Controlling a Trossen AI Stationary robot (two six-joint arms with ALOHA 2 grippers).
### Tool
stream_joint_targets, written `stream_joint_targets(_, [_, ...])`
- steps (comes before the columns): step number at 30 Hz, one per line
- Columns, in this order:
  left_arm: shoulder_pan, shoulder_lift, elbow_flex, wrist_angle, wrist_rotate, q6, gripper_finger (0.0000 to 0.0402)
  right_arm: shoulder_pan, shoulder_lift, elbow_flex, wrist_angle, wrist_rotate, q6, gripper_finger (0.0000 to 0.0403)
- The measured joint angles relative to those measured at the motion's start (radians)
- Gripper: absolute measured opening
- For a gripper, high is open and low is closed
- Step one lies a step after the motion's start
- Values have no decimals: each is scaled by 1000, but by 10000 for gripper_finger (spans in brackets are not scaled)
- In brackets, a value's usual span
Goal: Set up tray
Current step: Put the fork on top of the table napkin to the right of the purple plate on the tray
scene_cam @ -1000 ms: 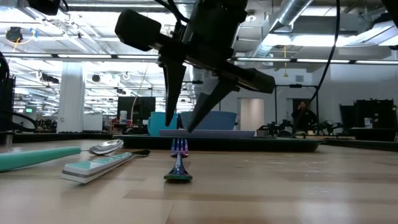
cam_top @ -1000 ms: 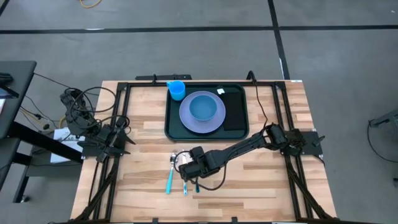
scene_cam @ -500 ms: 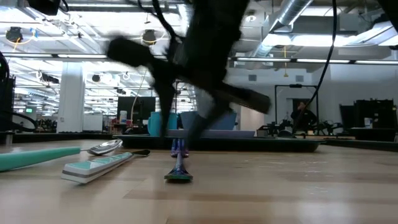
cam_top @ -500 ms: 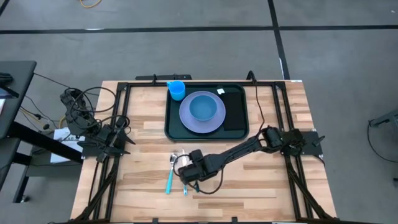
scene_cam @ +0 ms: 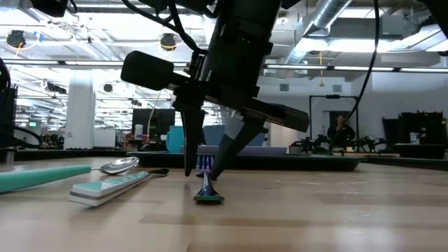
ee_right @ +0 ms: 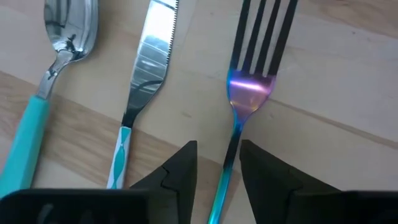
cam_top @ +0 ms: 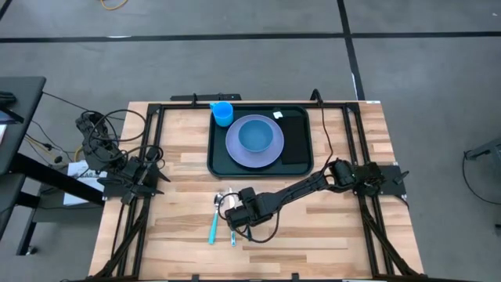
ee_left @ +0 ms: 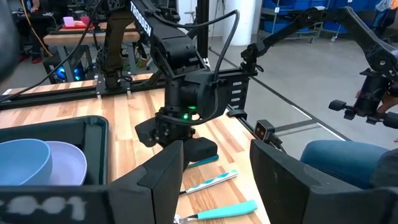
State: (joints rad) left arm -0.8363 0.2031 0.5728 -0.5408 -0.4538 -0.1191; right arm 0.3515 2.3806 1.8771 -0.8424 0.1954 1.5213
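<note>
Table (cam_top: 180, 243): pale wood, seen from above.
Tray (cam_top: 218, 166): toward 12 o'clock on the table, holding a lavender plate (cam_top: 235, 153), blue bowl (cam_top: 255, 135), blue cup (cam_top: 222, 113) and black napkin (cam_top: 295, 137).
Right gripper (ee_right: 217, 163): toward 6 o'clock, lowered over the cutlery; fingers parted, astride the fork (ee_right: 249, 93) handle, not visibly touching it.
Key relation: tray lies at 12 o'clock from the right gripper; the fork's long axis runs 12-to-6; the right arm is nearer.
Left gripper (ee_left: 214, 168): parked at 9 o'clock, fingers apart, empty.
Spoon (ee_right: 59, 56), knife (ee_right: 146, 68): just beside the fork.
Writing: "TROSSEN", partly readable on the right arm.

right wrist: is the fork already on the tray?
No, the fork lies on bare wood beside the knife, its handle between the right pincer fingers.
</note>
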Motion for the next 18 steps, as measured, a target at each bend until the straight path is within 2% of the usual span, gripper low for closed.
stream_joint_targets(11, [0, 0, 0, 0, 0, 0, 175, -1, 2, -3, -6, -11, 8, 9])
stream_joint_targets(18, [0, 0, 0, 0, -1, 0, 175, -1, 2, -3, -5, -15, 8, 15])
